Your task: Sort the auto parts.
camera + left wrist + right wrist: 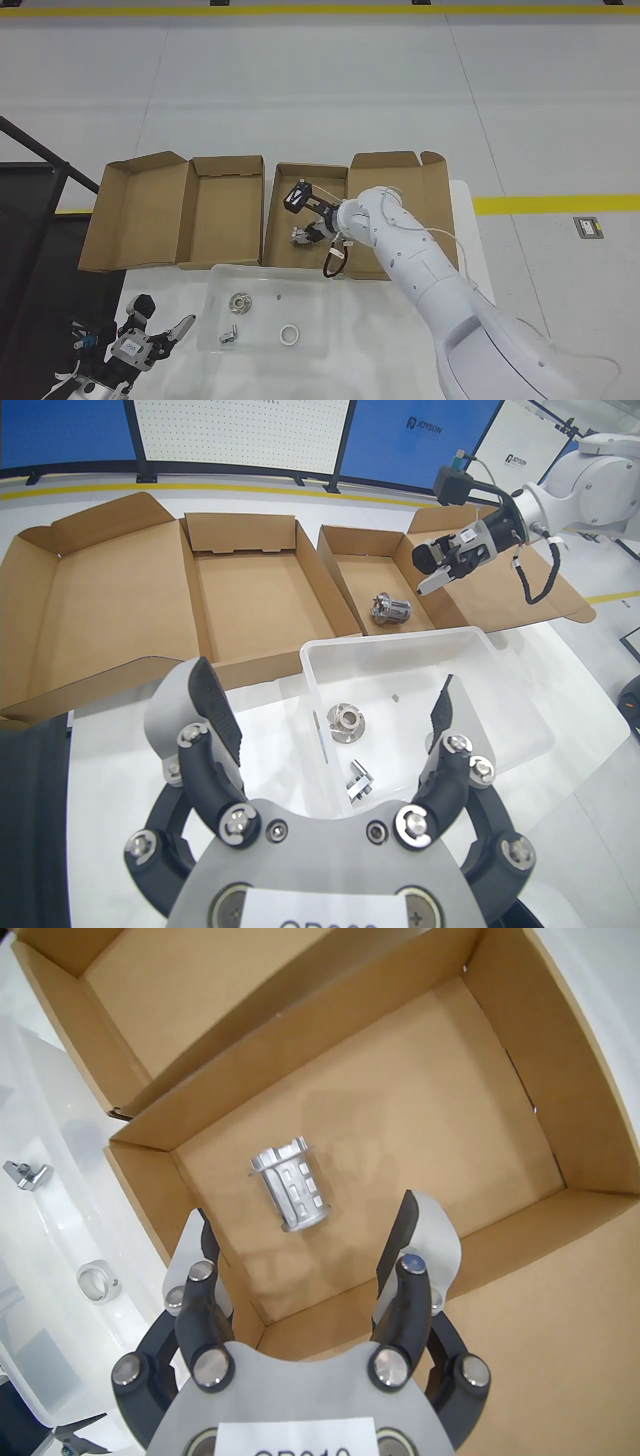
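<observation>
My top camera looks down at a slant on the surface (pixel 165 295) around the clear tray (pixel 300 300). My left wrist camera, behind my left hand (pixel 325 680), faces low across the tray toward the box (pixel 380 575) beyond it, beneath my right hand (pixel 422 572). My right wrist camera hangs close above that box, facing down; all three share it.

Top view: slotted cylinder (pixel 300 237), in the cardboard box (pixel 279 213) just beyond the clear bin (pixel 310 305), is half covered by the right gripper (pixel 313 228). The box's bin-side wall is partly under that arm. Left gripper (pixel 165 318) sits beside the bin, and its arm runs off the picture edge.

Left wrist view: the bin's near wall is hidden behind the left gripper's body. Speck (pixel 395 698) on the bin floor is too small to identify. Dark object (pixel 631 706) past the bin is clipped by the edge, can't tell what it is.

Right wrist view: the bin is clipped by the edge. Dark pointed piece (pixel 75 1433) beside the bin is cut off, unidentifiable.
</observation>
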You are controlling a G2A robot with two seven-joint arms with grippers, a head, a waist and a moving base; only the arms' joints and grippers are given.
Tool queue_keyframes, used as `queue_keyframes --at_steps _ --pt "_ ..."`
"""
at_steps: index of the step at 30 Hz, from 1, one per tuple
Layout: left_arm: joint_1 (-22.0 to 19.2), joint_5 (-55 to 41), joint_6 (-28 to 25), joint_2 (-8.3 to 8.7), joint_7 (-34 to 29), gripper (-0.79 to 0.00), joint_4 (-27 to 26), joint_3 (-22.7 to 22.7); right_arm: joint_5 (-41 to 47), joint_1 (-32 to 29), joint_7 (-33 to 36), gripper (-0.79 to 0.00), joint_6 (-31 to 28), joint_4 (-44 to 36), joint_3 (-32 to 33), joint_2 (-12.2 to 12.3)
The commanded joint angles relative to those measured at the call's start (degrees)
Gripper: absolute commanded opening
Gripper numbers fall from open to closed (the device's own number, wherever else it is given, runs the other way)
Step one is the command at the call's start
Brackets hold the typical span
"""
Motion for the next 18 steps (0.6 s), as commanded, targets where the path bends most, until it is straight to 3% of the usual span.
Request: queue_keyframes --at_steps 1,5,10,18 --pt "0.00 0.00 0.00 0.00 0.00 0.000 0.00 0.00 -1.52 -0.44 -1.67 -0.086 -0.18 -1.49 -0.48 0.08" --pt "0.00 0.00 0.00 0.00 0.00 0.000 0.00 0.00 -4.49 -1.44 -5.67 -0.086 -1.62 -4.79 -1.11 0.74" --pt "0.00 0.00 0.00 0.00 0.00 0.000 0.00 0.00 -10.89 -3.96 -10.63 -0.003 -5.32 -12.06 -2.42 2.52" --pt "0.00 0.00 0.00 0.00 0.00 0.000 0.00 0.00 -19.98 -11.82 -11.35 0.000 -9.51 -30.29 -1.15 7.49"
